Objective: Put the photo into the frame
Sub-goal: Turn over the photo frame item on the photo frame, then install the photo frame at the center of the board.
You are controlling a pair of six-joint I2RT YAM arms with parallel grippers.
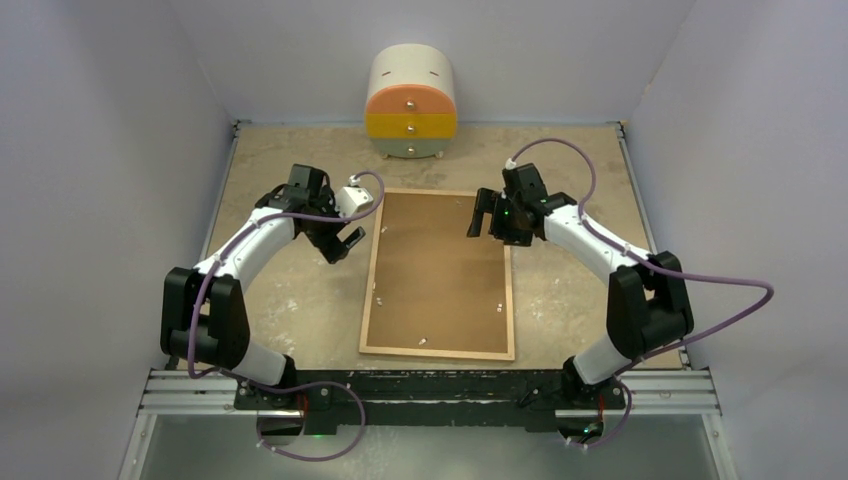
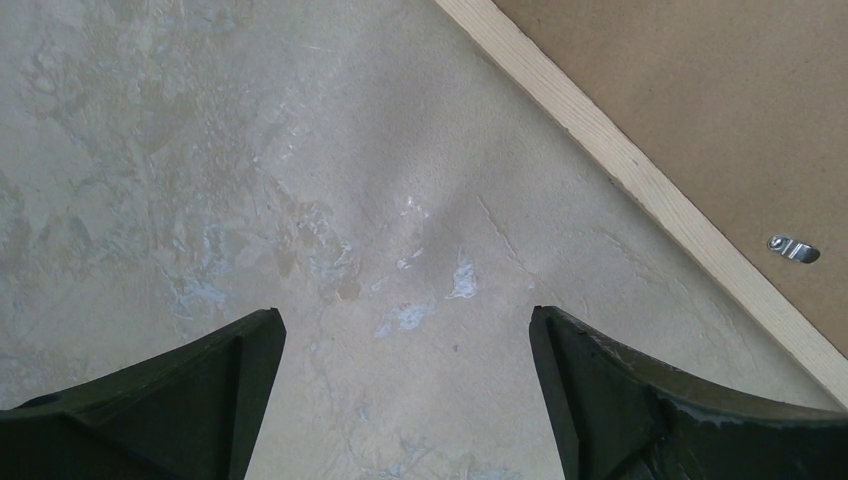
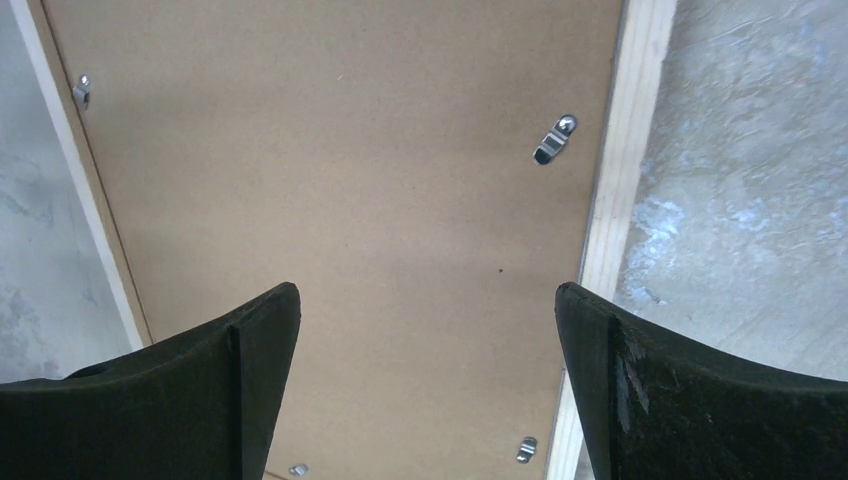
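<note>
The light wood frame [image 1: 366, 300] lies face down in the middle of the table with the brown backing board [image 1: 440, 270] filling it. Small metal clips [image 3: 552, 140] sit along its inner edge. The photo is hidden. My left gripper [image 1: 345, 243] is open and empty over bare table just left of the frame's far left part; the frame's wood edge [image 2: 640, 180] shows in its wrist view. My right gripper [image 1: 484, 215] is open and empty above the frame's far right corner, over the board [image 3: 350, 150] and the right wood border [image 3: 625, 150].
A round cream, orange and yellow drawer cabinet [image 1: 411, 104] stands at the back behind the frame. Grey walls close in the table on the left, right and back. The tabletop [image 2: 250, 150] is scuffed beige.
</note>
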